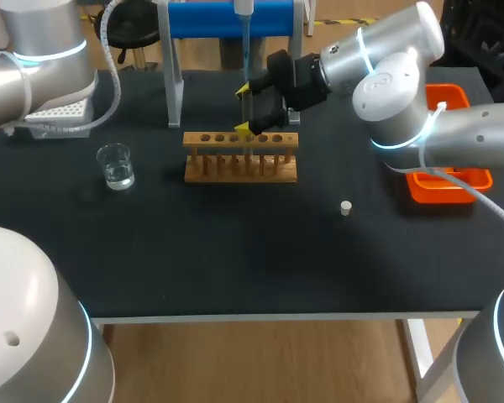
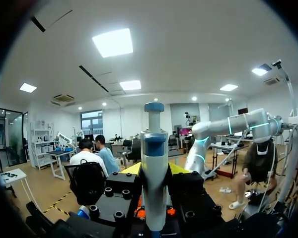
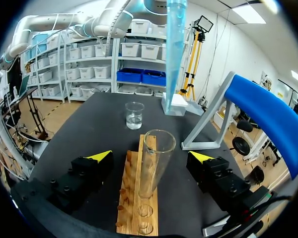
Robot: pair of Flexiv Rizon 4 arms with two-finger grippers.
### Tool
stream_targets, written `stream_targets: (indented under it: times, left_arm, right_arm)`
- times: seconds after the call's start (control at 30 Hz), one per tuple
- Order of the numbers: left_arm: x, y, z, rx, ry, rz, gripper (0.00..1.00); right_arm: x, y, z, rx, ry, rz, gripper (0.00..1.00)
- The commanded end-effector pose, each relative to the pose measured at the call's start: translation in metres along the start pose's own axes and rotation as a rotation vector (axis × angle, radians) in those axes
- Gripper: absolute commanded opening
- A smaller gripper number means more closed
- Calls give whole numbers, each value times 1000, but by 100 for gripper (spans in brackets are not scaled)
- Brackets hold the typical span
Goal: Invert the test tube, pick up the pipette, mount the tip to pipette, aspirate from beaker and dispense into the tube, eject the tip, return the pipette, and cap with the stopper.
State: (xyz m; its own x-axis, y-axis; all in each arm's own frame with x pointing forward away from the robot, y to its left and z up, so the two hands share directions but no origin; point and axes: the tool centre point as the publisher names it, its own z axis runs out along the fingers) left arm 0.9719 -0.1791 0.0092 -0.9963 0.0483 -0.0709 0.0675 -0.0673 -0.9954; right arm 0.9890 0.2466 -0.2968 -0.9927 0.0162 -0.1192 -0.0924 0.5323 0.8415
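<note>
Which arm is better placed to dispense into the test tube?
Left: the left gripper holds the pipette, whose tip hangs above the test tube in the rack; the right gripper stands open either side of the tube.

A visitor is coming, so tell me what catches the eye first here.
The pale blue pipette tip hangs just above the open test tube, which stands upright in the wooden rack. The right end effector straddles that tube, open and clear of it. The left end effector grips the pipette.
</note>
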Motion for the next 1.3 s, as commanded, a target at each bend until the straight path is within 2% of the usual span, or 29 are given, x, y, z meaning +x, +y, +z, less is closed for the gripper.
stream_targets:
  times: [0.03,1.3]
  left_arm:
    - [1,1,-1,1,1,0,0]
    - [0,23,-1,20,-9,-51,0]
  right_arm:
    - [1,1,-2,3,0,0,100]
    - [1,1,-2,3,0,0,100]
